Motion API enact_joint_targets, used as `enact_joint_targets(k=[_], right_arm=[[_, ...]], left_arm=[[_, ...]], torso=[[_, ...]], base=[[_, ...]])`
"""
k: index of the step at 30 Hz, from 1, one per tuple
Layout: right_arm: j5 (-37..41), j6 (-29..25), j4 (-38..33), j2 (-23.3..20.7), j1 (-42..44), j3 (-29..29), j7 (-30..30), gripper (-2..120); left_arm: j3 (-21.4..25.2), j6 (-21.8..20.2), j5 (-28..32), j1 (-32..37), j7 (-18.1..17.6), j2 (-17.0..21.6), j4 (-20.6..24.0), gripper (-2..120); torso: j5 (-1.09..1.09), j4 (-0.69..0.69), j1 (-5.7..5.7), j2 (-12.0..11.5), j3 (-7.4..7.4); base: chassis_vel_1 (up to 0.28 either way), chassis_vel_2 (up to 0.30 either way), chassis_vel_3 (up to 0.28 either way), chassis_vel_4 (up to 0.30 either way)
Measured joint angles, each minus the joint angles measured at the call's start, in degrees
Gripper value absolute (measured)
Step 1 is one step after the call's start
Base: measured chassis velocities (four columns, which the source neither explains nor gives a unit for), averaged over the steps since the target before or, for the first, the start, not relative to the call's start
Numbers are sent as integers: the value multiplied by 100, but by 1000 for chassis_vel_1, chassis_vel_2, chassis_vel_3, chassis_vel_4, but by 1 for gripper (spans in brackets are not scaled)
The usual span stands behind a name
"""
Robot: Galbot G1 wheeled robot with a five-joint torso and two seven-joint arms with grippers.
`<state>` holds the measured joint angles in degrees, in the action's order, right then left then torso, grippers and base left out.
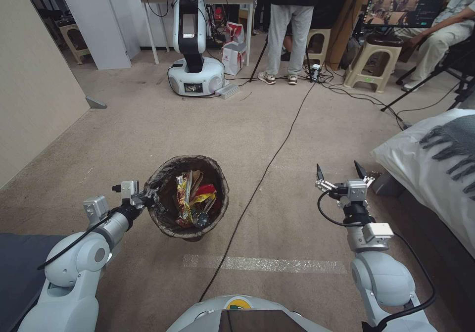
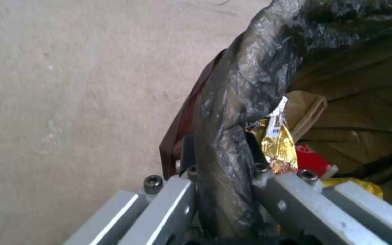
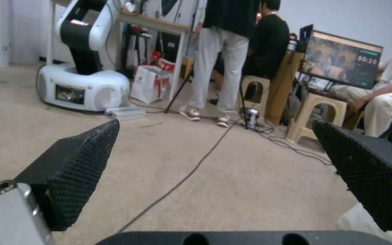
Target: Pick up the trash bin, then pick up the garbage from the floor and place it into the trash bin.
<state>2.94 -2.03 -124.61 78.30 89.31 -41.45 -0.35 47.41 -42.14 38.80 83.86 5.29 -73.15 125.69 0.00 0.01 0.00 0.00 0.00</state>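
Head view: high, angled forward and down over the floor (image 1: 277,124). Left wrist view: very close behind the left gripper (image 2: 223,190), facing the trash bin (image 2: 250,85) rim. Right wrist view: low, level between the right gripper (image 3: 214,160) fingers, facing the far room. Head and right wrist views share the black cable (image 1: 277,149) and white robot base (image 1: 195,77).

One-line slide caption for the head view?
Left claw grips the rim of the trash bin holding wrappers; right claw hangs open over the carpet.
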Motion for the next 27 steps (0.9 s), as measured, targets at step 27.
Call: enact_joint_targets(k=[27], right_arm=[[-42,-11,170,-8,-51,124,18,100]], left_arm=[[-809,1,603,-508,-1112,354,-1520,0]], torso=[[0,-2,0,0,0]], base=[[0,0,0,0]])
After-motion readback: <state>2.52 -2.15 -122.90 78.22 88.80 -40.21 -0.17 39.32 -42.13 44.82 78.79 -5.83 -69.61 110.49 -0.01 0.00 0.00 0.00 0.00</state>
